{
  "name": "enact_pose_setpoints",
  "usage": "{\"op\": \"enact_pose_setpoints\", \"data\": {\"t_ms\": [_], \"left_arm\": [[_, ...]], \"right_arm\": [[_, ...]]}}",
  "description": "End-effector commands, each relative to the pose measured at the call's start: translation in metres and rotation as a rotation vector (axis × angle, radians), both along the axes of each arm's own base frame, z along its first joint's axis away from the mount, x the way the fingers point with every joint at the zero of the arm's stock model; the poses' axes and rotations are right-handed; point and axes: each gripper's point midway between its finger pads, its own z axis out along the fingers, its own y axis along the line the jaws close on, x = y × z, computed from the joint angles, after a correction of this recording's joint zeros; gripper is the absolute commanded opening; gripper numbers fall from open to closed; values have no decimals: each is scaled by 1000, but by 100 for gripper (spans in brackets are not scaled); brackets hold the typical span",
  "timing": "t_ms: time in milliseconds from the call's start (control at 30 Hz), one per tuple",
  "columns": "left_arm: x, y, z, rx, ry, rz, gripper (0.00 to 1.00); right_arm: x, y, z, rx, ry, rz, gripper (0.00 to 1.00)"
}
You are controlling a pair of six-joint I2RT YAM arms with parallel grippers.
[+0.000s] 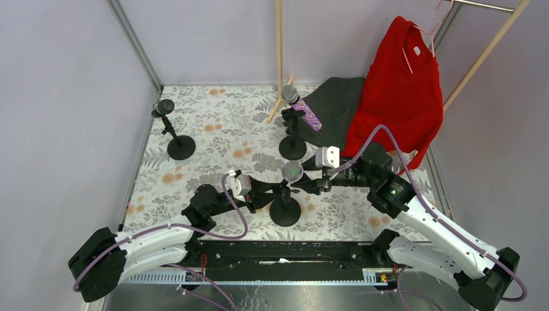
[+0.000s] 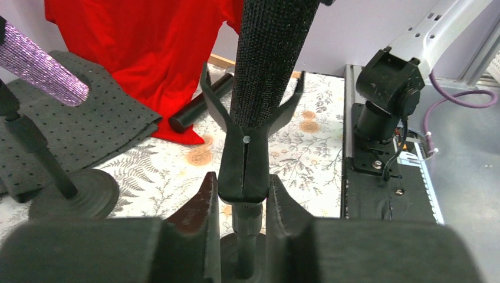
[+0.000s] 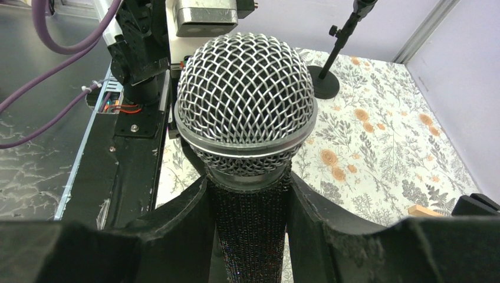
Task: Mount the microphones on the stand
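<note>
Right hand (image 3: 249, 206) around mesh-headed black microphone (image 3: 247, 100)

left tool (image 1: 274, 194) and right tool (image 1: 305, 184) meet at the near stand (image 1: 285, 211), microphone (image 1: 292, 172) between them.

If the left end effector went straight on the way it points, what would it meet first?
The stand's clip, right between the left end effector's fingers, seemingly touching them; the black microphone sits in its fork.

Overhead view, wrist views close, sharing microphone (image 3: 246, 112)
</note>
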Motion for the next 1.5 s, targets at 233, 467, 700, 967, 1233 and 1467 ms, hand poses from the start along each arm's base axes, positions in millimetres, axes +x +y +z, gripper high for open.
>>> {"op": "enact_pose_setpoints", "data": {"t_ms": [233, 467, 700, 967, 1233, 1467], "left_arm": [[-2, -2, 24, -76, -46, -15, 0], [-3, -2, 23, -76, -47, -20, 0], [-3, -2, 23, -75, -52, -19, 0], [-4, -3, 21, -73, -52, -30, 0], [-4, -3, 22, -75, -58, -30, 0], [-4, -3, 21, -74, -58, -27, 0]], "right_arm": [[2, 4, 21, 26, -38, 8, 0], [11, 14, 11, 0, -7, 15, 0], [13, 20, 2, -18, 43, 30, 0], [8, 26, -11, -52, 88, 61, 0], [5, 32, -21, -73, 108, 81, 0], [3, 32, -35, -111, 117, 77, 0]]}}
